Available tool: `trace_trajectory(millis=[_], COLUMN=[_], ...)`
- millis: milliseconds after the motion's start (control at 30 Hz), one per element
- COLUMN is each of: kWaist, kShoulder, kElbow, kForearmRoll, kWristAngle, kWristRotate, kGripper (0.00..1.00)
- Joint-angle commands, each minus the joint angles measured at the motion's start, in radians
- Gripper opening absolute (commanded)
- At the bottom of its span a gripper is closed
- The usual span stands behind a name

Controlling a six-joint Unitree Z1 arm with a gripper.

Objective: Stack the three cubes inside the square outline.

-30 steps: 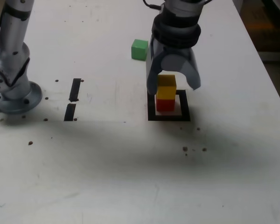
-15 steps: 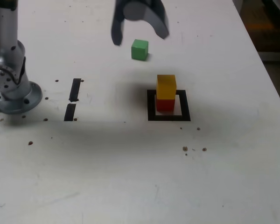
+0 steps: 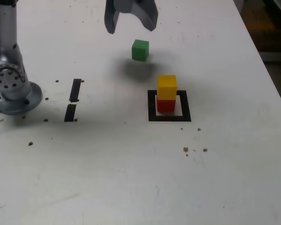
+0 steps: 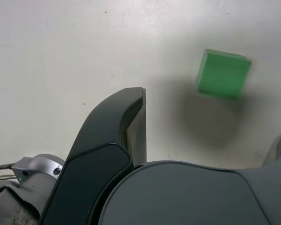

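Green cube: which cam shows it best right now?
The wrist view. The green cube is large and unobstructed there, on bare table beyond the open hand. The exterior view shows it small but clear, apart from the yellow-on-red stack.

Bright even light, soft overhead shadows, slight motion blur in the wrist view

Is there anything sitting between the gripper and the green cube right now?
Nothing visible does. The open gripper hangs above the table, up and toward the exterior view's left of the green cube, with only bare white table between them. The yellow cube on the red cube stands apart, inside the square outline.
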Motion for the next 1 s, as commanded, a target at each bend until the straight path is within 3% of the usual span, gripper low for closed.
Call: trace_trajectory(millis=[0,300,733,967], kWaist=[0.007,0.014,0.048,0.067], kShoulder=[-0.003,0.046,0.17,0.198], kElbow=[0.0,0.039,0.072,0.091], kForearmRoll=[-0.009,-0.112,-0.265,-0.308], kWristAngle=[-0.006,-0.03,-0.027,-0.027], kWristRotate=[0.012,0.03,0.053,0.068], kGripper=[1.0,0.99,0.98,0.9])
